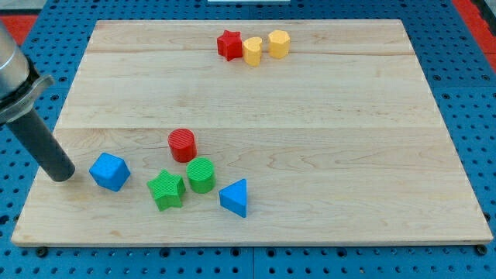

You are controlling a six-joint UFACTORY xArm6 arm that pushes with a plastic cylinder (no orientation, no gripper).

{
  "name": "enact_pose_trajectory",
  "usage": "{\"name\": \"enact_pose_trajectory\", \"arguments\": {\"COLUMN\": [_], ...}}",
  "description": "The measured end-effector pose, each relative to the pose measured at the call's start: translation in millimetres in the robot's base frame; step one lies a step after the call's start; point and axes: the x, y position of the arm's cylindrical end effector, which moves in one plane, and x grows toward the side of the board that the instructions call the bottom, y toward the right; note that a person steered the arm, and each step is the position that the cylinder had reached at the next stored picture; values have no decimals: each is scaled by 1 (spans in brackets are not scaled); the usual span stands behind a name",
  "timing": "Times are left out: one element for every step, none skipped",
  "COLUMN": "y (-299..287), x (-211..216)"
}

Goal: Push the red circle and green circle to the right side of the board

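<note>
The red circle (pixel 183 145) stands on the wooden board (pixel 310 116) left of centre. The green circle (pixel 201 174) sits just below and to its right, almost touching it. My tip (pixel 60 175) rests on the board near its left edge, left of the blue cube (pixel 109 171) and well left of both circles. The rod slants up toward the view's top left.
A green star (pixel 167 190) lies next to the green circle's left. A blue triangle (pixel 234 198) lies to its lower right. A red star (pixel 229 45), a yellow heart-like block (pixel 253 51) and a yellow hexagon (pixel 279 44) sit in a row near the top edge.
</note>
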Motion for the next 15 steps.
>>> {"name": "enact_pose_trajectory", "arguments": {"y": [57, 125, 191, 233, 144, 82, 65, 80, 134, 132, 77, 105, 139, 170, 177], "x": [19, 34, 42, 43, 42, 35, 6, -1, 24, 20, -27, -52, -57, -56, -35]}}
